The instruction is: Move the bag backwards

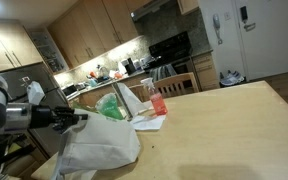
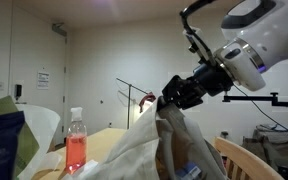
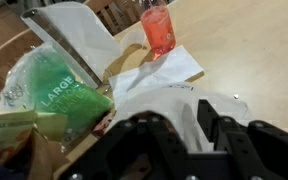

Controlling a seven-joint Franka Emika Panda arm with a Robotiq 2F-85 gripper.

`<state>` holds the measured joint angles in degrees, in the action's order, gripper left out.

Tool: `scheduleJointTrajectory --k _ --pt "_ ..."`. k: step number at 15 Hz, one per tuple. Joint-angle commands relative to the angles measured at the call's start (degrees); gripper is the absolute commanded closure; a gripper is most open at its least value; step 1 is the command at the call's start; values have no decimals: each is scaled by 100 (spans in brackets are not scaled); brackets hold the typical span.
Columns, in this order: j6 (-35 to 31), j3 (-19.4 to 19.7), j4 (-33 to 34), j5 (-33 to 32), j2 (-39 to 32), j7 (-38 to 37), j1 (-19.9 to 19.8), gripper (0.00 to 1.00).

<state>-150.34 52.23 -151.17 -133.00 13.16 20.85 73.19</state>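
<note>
You are working with one bag, one clear bottle of red liquid, one green packet and one sheet of white paper, all sitting on one wooden table. In an exterior view, one wooden chair is standing just beside the bag.

You are driving a single arm. In an exterior view it is reaching in nearly level from the side. Its one gripper is hanging just over the top of the bag. In an exterior view the arm is curving down from high up. There the wrist is tilting downward and the gripper is sitting at the bag's bunched upper edge.

In the wrist view the gripper is showing its two dark fingers standing partway apart, neither wide nor narrow. White cloth is lying between and below them. You cannot tell from these views whether the fingers are pinching that cloth or merely straddling it.

The bag is looking off-white, soft and slumped, with heavy creases, and is much larger than the bottle. It is lying at the table's near corner, on the arm's side. The green packet is sitting just behind it. The bottle is standing upright farther back, on or at the edge of the paper, apart from the bag.
</note>
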Motion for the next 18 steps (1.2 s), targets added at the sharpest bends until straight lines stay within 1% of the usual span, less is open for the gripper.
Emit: scheduleJointTrajectory --k 1,2,3,5,6,9,12,14,15,16,17,18 --pt "413 -1572 -36 162 -975 49 -1067 79" --pt "332 -2042 -3 219 -1067 93 -1458 79" --pt "395 -2542 15 252 -1097 111 -1875 81" --pt "456 -3500 45 256 -1083 49 -2748 96" --pt "436 -3870 69 242 -1083 16 -3119 100" --pt "289 -4774 84 144 -889 -161 -4141 100" --pt "116 -5362 47 45 -575 -456 -5018 99" --pt "-92 -5482 37 -25 -331 -715 -5447 99" --pt "-295 -5464 72 -99 -242 -864 -5641 99" --pt "-502 -5442 116 -222 -207 -1049 -5776 99" --pt "-220 -5677 97 42 -604 -705 -5740 96" --pt "-366 -5640 103 -34 -520 -799 -5861 96"
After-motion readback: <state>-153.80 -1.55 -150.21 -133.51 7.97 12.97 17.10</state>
